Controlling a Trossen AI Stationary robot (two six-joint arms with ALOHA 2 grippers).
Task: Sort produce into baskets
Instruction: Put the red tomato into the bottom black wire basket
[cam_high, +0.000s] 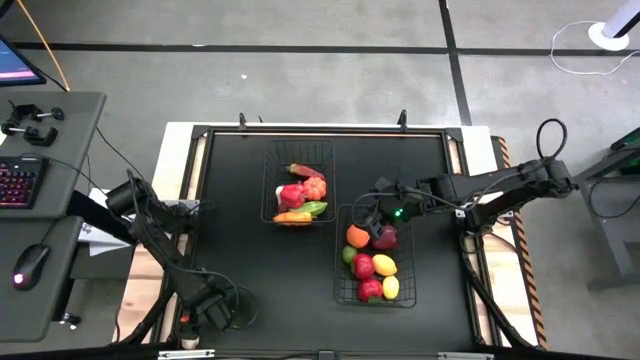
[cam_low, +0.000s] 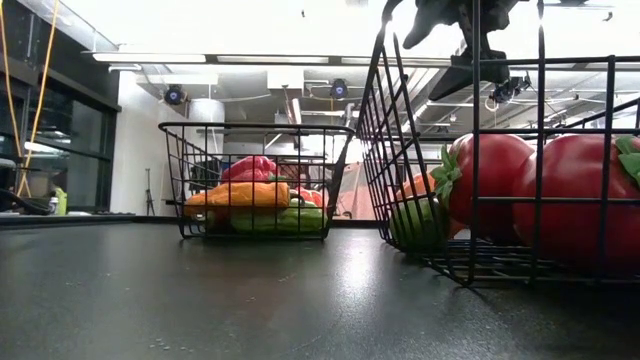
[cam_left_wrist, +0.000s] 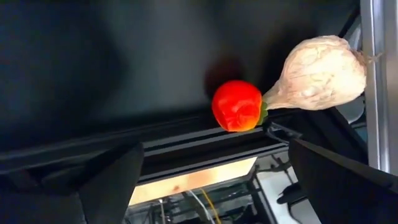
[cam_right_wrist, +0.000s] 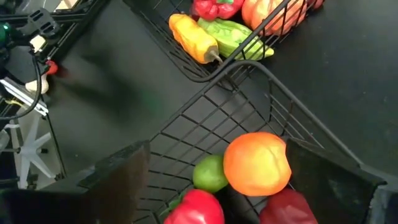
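- Left gripper (cam_high: 222, 310) parked at the near left corner of the surface (cam_high: 240, 220), jaws apart, nothing held.
- Directly ahead of those jaws, per left wrist view: red tomato (cam_left_wrist: 237, 106) touching white garlic bulb (cam_left_wrist: 321, 74), both loose at the surface's edge rail, outside either basket; garlic's long axis running crosswise to the jaws.
- Far basket (cam_high: 271, 196) holding red, orange and green pieces.
- Near basket (cam_high: 342, 288) holding orange, lime, red and yellow fruit.
- Right gripper (cam_high: 371, 216) poised over the near basket, jaws apart, empty.
- Judged: left arm far nearer the two loose pieces.
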